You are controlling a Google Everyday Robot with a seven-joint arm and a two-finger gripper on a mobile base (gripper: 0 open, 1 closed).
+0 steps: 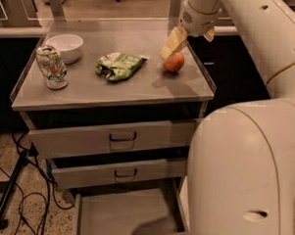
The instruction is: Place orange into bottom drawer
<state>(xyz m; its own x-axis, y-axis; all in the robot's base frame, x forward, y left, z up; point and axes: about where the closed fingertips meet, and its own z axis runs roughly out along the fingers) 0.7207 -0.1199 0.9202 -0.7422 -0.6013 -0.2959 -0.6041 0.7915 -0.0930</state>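
The orange point(173, 62) sits on the grey cabinet top point(114, 91) near its right edge. My gripper point(182, 47) hangs just above it and slightly to its upper right. It is open, with one yellowish finger point(171, 42) reaching down to the fruit's top edge, and holds nothing. Whether the finger touches the orange I cannot tell. The bottom drawer point(119, 206) is pulled out at the base of the cabinet, its flat grey floor bare apart from a shadow.
On the cabinet top stand a white bowl point(65, 45), a drinks can point(51, 66) and a green snack bag point(118, 65). The two upper drawers point(117, 137) are slightly ajar. Cables and a stand leg point(9, 192) lie on the floor at left. My white arm point(243, 168) fills the right side.
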